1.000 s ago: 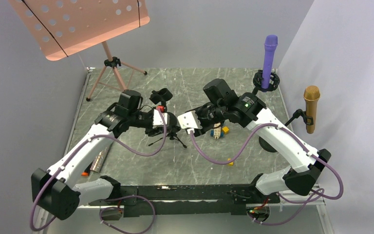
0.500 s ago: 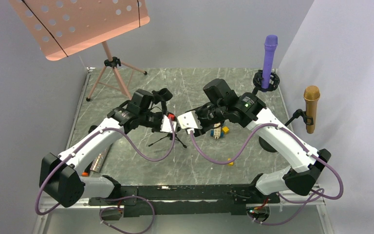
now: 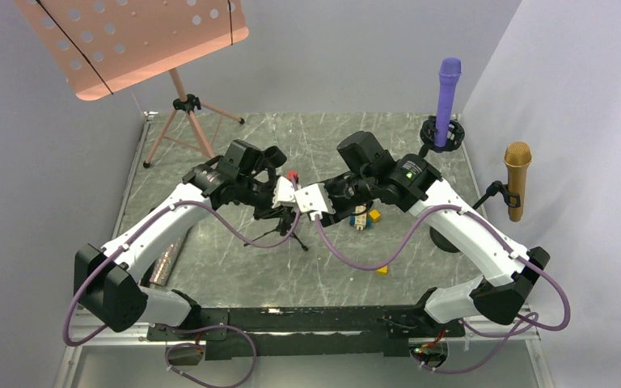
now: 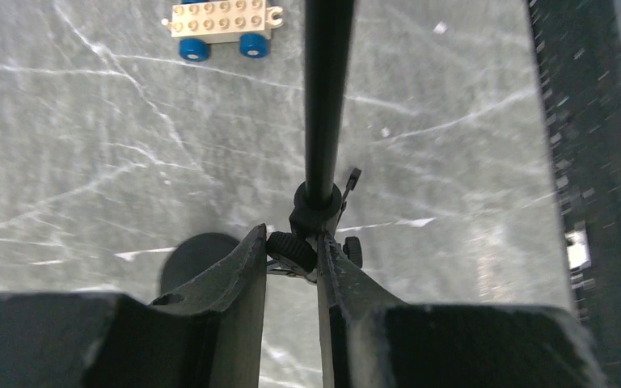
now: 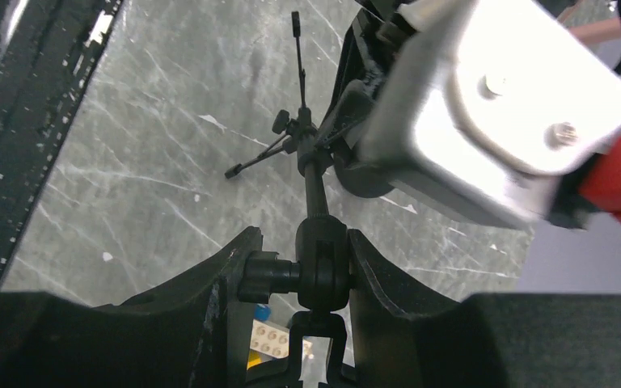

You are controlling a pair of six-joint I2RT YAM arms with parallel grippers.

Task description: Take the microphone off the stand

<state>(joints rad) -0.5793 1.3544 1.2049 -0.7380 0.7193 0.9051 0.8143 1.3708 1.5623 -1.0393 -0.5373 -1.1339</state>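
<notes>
Squarely between left gripper (image 4: 291,236) fingers, tripod stand (image 4: 317,202) hub.

Left arm (image 3: 149,230), right arm (image 3: 469,222): jaws clamped

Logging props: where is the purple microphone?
In the top view, the purple microphone stands upright in a black holder at the table's far right corner, beyond the gold microphone.

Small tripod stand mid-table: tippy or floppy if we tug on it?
Probably light and tippy: the stand has thin splayed legs and a narrow pole. Likely stiff; the pole looks straight. With the left gripper clamped at the hub and the right gripper at the upper joint, it should hold steady.
</notes>
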